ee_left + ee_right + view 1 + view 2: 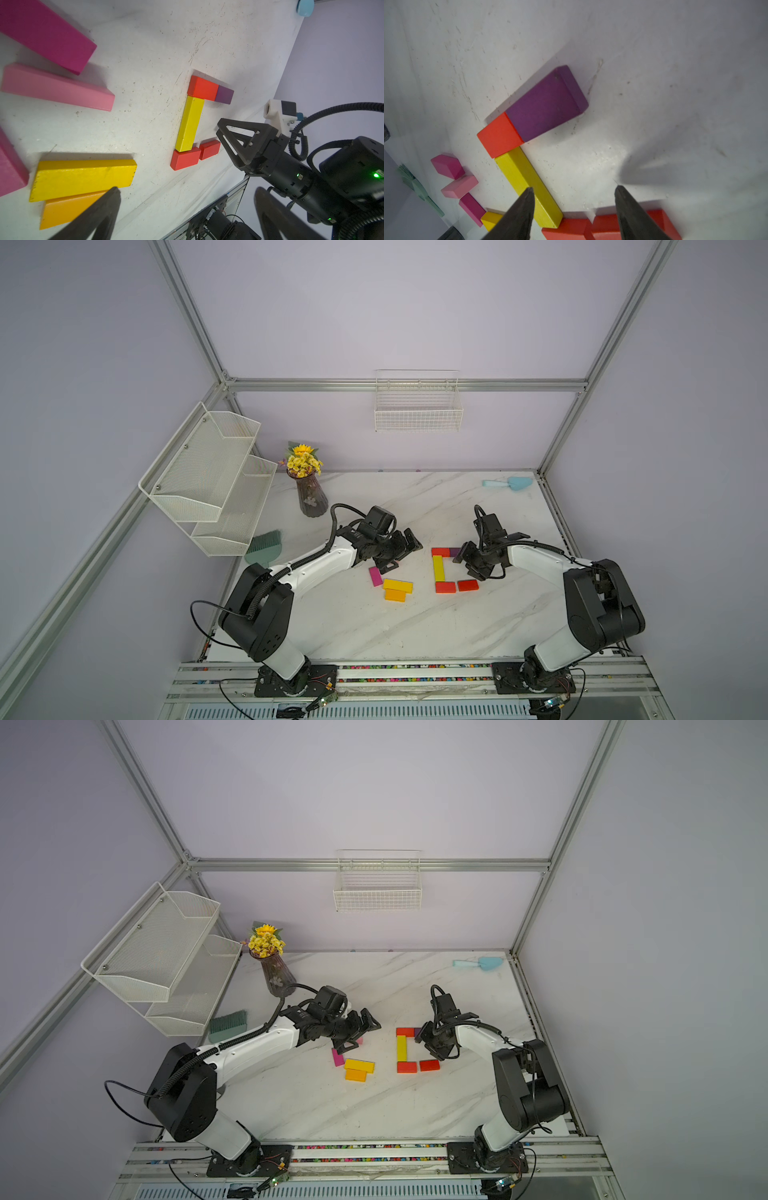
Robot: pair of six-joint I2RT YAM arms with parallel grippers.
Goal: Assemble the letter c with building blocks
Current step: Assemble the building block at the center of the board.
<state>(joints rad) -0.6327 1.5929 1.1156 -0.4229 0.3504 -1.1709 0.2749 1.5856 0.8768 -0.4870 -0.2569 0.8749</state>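
Observation:
In both top views a C shape lies mid-table: a red block [440, 551] and a dark purple block [546, 104] on top, a long yellow block [438, 568] upright, and two red blocks [445, 587] [468, 585] below. Loose to its left lie a magenta block [375, 576], a yellow block [397, 585], an orange block [395, 595] and a light pink block [58, 89]. My left gripper [405, 556] [188, 190] hovers wide open over the loose ones. My right gripper [463, 564] [574, 188] is open and empty at the C's open side.
A vase of yellow flowers [311, 497] stands at the back left, with a green brush [264, 547] near the white mesh racks [208, 477]. A light blue scoop [509, 483] lies at the back right. A wire basket [417, 406] hangs on the rear wall.

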